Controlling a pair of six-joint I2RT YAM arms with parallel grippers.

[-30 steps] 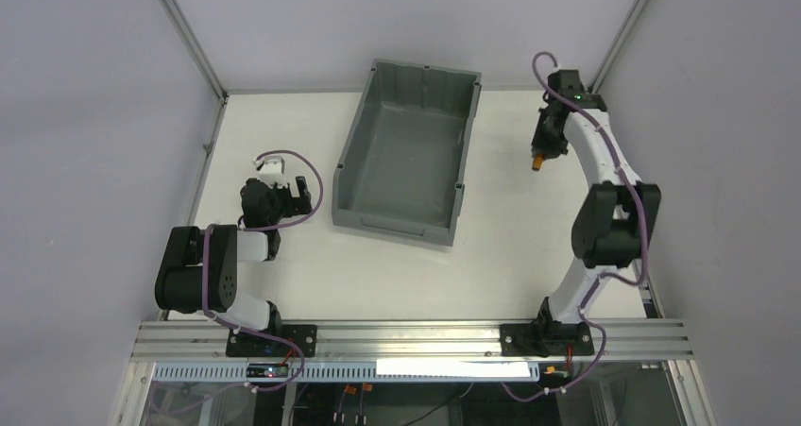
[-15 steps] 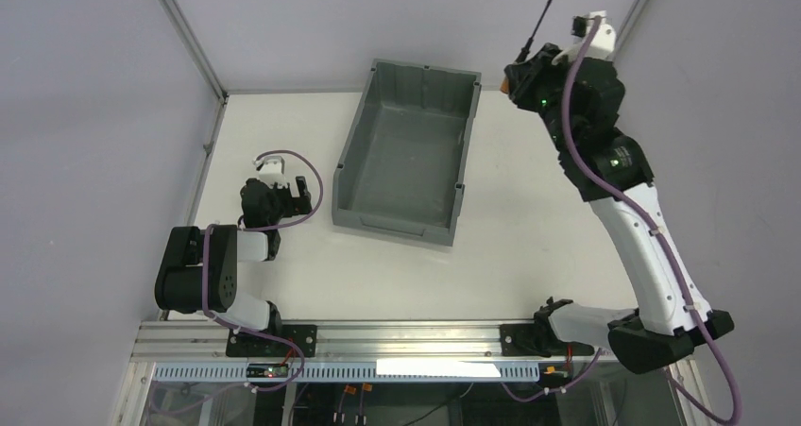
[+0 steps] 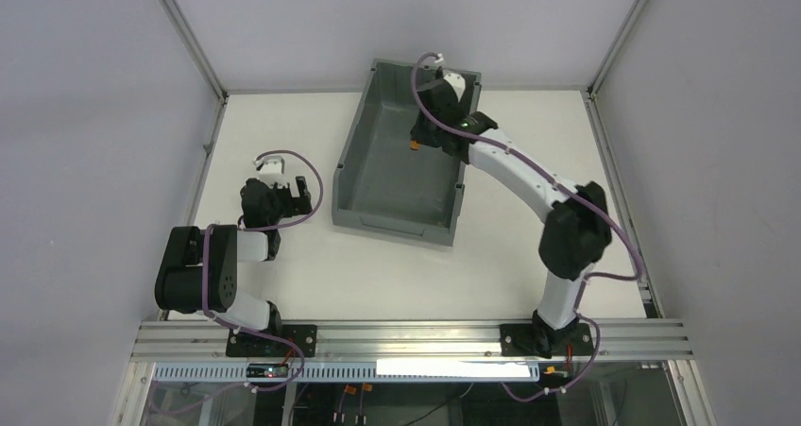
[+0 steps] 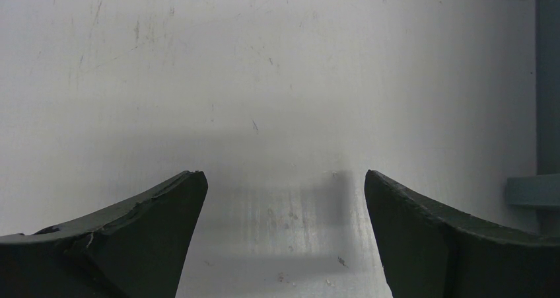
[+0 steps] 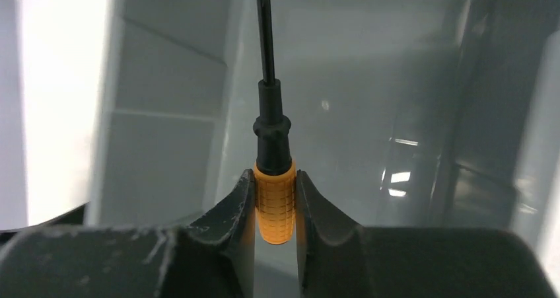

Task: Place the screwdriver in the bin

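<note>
- Top view: large rectangular dark grey plastic bin (image 3: 351, 161) mid-way across the white surface (image 3: 397, 275), lower cut-down end toward 6 o'clock.
- Clamped in the right pincer (image 3: 421, 141), jaws narrowed tight against the handle's sides: tiny screwdriver with ribbed orange handle and thin black shaft (image 5: 274, 209).
- Held aloft over the bin's interior, near its 1 o'clock corner and inside the wall line; contact with the bin floor not discernible.
- Long axis in line with the pincer fingers; shaft pointing straight out from the wrist, toward 12 o'clock in the wrist view, at grey bin wall and floor.
- Spread wide and empty: left pincer (image 4: 284, 179), low over bare surface at 9 o'clock of the bin, well apart from the tool.
- Judged next: a plain release, a drop into the bin; right arm the nearer, no hand-over needed.
</note>
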